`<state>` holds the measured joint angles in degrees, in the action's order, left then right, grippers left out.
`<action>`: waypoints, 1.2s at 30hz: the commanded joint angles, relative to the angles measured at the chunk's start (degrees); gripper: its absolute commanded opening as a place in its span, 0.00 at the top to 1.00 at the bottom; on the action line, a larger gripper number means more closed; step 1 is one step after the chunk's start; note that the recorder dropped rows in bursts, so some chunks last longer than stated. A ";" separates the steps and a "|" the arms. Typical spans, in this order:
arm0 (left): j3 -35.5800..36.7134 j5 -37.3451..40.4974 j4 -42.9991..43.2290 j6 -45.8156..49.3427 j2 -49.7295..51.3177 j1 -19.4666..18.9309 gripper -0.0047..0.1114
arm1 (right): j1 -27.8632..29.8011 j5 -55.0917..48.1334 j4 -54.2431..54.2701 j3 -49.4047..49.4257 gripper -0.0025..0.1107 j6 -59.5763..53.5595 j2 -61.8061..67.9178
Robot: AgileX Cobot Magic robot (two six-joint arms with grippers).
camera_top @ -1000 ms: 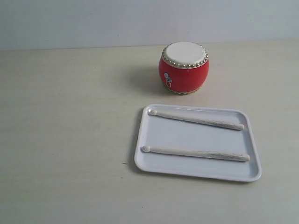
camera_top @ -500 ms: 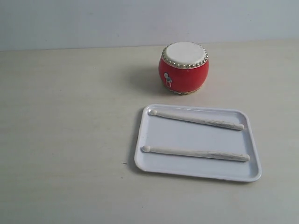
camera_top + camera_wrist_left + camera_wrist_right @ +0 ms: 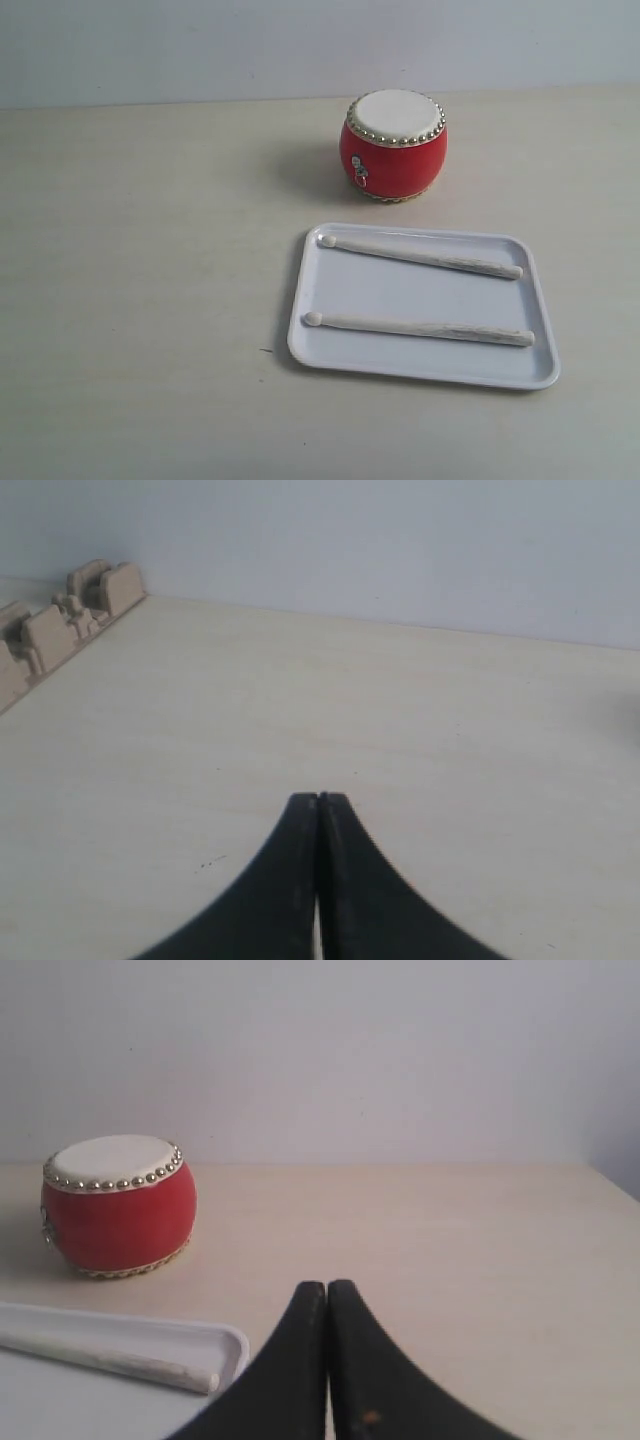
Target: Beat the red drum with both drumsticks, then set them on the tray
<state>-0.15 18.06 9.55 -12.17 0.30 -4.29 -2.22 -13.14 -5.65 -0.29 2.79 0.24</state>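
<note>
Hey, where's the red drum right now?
In the exterior view the drum stands upright on the table, right of centre, just beyond the far rim of the tray and not touching it.

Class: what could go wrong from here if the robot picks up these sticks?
The far stick and near stick lie flat in the rimmed tray; a hand could clip the rim or roll a stick away.
The left hand and right hand are shut; unopened, they would only push the sticks.
The small drum might slide if struck off-centre.
</note>
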 commanded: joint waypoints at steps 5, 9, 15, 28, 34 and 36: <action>0.15 -0.19 0.13 -0.21 -0.30 0.28 0.96 | 0.36 -2.15 2.52 0.29 0.98 0.56 -0.24; 0.15 -0.19 0.13 -0.21 -0.30 0.28 0.96 | 0.36 -2.15 4.36 0.29 0.98 0.40 -0.24; 0.15 -0.19 0.13 -0.21 -0.30 0.28 0.96 | 0.36 -2.15 4.36 0.29 0.98 0.40 -0.24; 0.15 -0.19 0.13 -0.21 -0.30 0.28 0.96 | 0.36 -2.15 4.36 0.29 0.98 0.40 -0.24; 0.15 -0.19 0.13 -0.21 -0.30 0.28 0.96 | 0.36 -2.15 4.36 0.29 0.98 0.40 -0.24; 0.15 -0.19 0.13 -0.21 -0.30 0.28 0.96 | 0.36 -2.15 4.36 0.29 0.98 0.40 -0.24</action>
<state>-0.15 18.06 9.55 -12.17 0.30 -4.29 -2.22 -15.51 -1.20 -0.29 3.20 0.24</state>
